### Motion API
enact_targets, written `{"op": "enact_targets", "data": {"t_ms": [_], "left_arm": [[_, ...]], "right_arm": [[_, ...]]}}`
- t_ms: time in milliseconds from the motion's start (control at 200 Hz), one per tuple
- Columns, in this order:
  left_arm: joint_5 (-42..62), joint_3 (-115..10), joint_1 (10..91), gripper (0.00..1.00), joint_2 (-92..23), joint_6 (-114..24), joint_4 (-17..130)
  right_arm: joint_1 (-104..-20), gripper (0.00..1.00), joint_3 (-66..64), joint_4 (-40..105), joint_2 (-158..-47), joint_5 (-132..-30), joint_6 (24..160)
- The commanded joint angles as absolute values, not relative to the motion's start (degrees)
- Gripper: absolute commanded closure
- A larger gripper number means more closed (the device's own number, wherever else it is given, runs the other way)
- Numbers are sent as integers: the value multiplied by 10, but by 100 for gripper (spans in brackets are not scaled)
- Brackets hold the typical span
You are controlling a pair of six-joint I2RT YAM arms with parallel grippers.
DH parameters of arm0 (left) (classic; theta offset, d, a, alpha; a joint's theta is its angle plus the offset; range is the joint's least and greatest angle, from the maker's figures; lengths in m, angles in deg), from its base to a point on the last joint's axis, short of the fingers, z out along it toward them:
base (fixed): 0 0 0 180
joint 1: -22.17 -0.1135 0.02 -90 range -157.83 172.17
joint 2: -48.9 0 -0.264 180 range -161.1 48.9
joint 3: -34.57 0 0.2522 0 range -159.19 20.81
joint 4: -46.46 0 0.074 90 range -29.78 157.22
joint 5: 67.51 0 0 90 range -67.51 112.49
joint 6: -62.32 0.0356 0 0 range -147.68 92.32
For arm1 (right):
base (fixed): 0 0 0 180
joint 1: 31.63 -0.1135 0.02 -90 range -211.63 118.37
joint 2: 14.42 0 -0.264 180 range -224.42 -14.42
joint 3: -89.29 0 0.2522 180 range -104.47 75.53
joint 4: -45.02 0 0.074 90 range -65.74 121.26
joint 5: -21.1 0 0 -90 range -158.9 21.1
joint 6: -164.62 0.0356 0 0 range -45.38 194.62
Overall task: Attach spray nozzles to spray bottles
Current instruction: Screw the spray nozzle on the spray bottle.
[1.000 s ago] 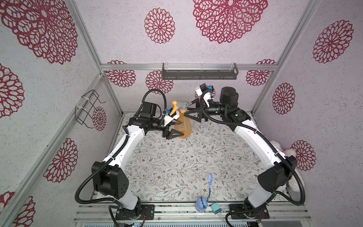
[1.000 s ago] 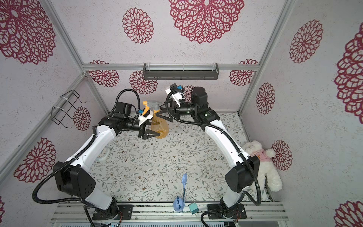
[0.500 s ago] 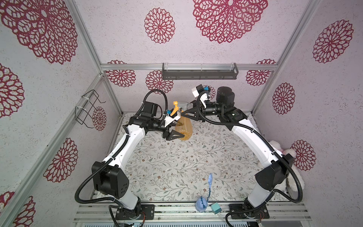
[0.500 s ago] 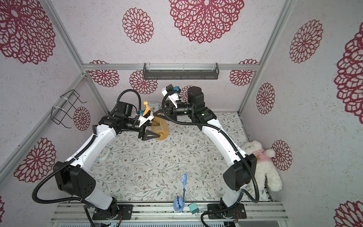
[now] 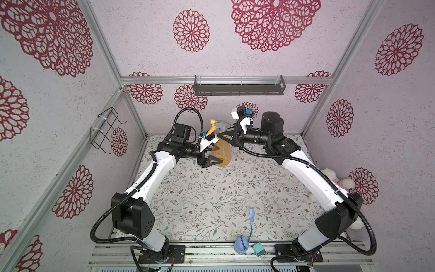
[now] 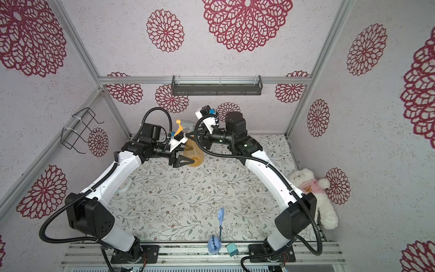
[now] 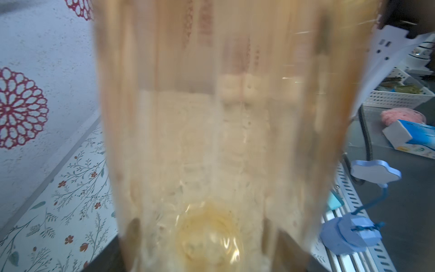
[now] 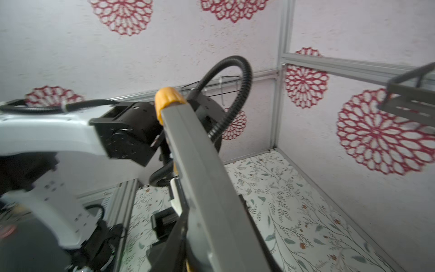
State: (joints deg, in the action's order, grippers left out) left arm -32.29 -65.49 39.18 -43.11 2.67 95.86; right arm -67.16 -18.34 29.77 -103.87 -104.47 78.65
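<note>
The translucent orange spray bottle (image 5: 224, 150) (image 6: 196, 153) is held above the far part of the table, its neck up. My left gripper (image 5: 217, 156) (image 6: 188, 158) is shut on its body, which fills the left wrist view (image 7: 211, 117). The spray nozzle (image 5: 222, 123) (image 6: 187, 123), grey with an orange tip, sits on top of the bottle. Its collar is hidden between my right gripper's fingers. My right gripper (image 5: 223, 134) (image 6: 191, 134) is shut on the nozzle's collar. The nozzle's orange tip (image 8: 168, 97) points toward the left arm.
A pale blue long-stemmed object (image 5: 242, 242) and a small teal box (image 5: 258, 250) lie at the table's front edge. A white teddy bear (image 6: 310, 188) leans on the right wall. A grey shelf (image 5: 239, 87) hangs on the back wall, a wire rack (image 5: 106, 129) on the left wall.
My right gripper has gone from open around the nozzle to shut on it. The left gripper has kept its hold on the bottle, nearly in place.
</note>
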Motion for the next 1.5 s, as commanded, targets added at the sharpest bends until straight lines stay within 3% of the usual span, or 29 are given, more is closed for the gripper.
{"op": "enact_targets", "data": {"t_ms": [0,80,165,250,430,575,946,1061,1226,1491], "left_arm": [[-242,-652,381,100,-402,-48,844],[-238,-647,381,100,-402,-56,831],[-260,-650,383,100,-405,-35,850],[-303,-658,382,100,-407,6,894],[-362,-690,386,100,-428,79,992],[-384,-701,390,100,-435,108,1024],[-395,-722,398,100,-449,137,1069],[-394,-729,400,100,-456,145,1083],[-381,-733,405,100,-463,146,1089],[-245,-647,401,100,-406,-15,892]], "right_arm": [[-719,100,-134,304,-993,-831,833],[-736,100,-106,332,-979,-774,833],[-736,71,-105,342,-975,-811,824],[-715,50,-128,336,-977,-953,799],[-629,40,-171,350,-991,-1213,823],[-614,40,-210,320,-1012,-1259,808],[-615,49,-250,335,-1060,-1295,835],[-615,64,-255,336,-1062,-1299,838],[-615,100,-259,329,-1064,-1304,837],[-613,100,-184,375,-1014,-1222,837]]}}
